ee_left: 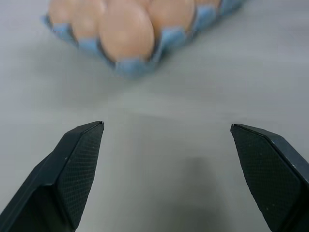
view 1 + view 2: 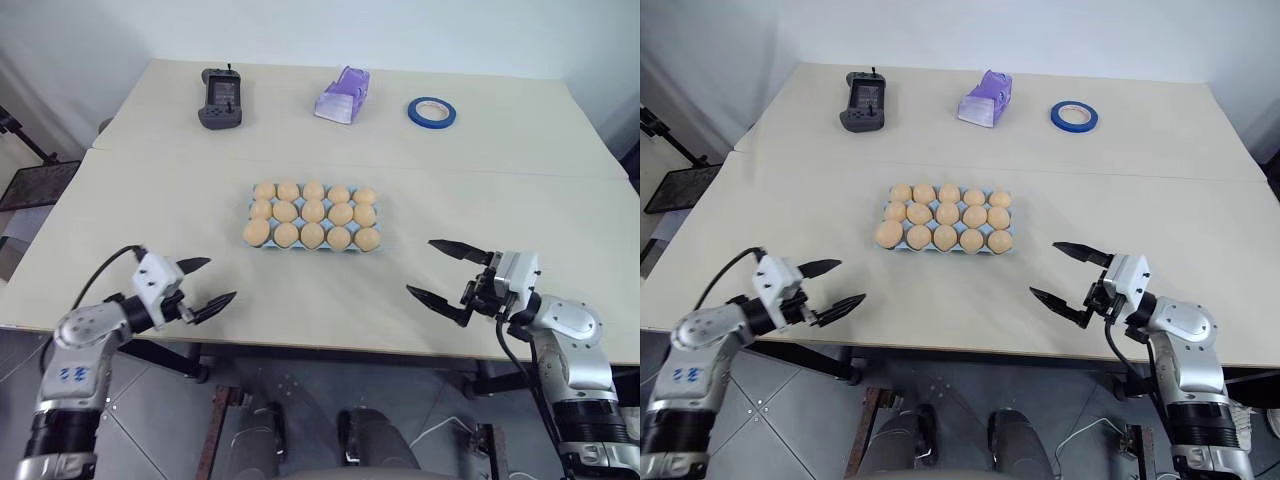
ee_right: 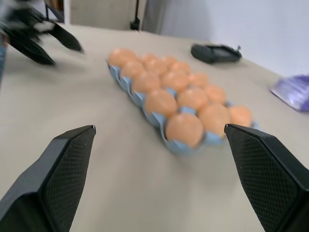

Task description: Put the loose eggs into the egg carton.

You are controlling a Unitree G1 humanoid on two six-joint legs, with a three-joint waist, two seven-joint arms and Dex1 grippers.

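The light-blue egg carton [image 2: 251,208] lies flat in the middle of the table. Pale orange-tan eggs [image 2: 313,213] sit in all of its cups, three rows deep. I see no egg lying on the tabletop outside the carton. My left gripper [image 2: 221,279] hovers near the table's front edge, left of the carton, open and empty. In the left wrist view its fingers [image 1: 79,159] point at the carton's near corner [image 1: 130,66]. My right gripper [image 2: 420,267] stands open and empty to the carton's right, a short way off.
Along the far side of the table lie a black handheld controller [image 2: 221,98], a purple box [image 2: 343,96] and a blue tape roll [image 2: 432,111]. A seam crosses the tabletop behind the carton. Both grippers are close to the table's front edge [image 2: 330,347].
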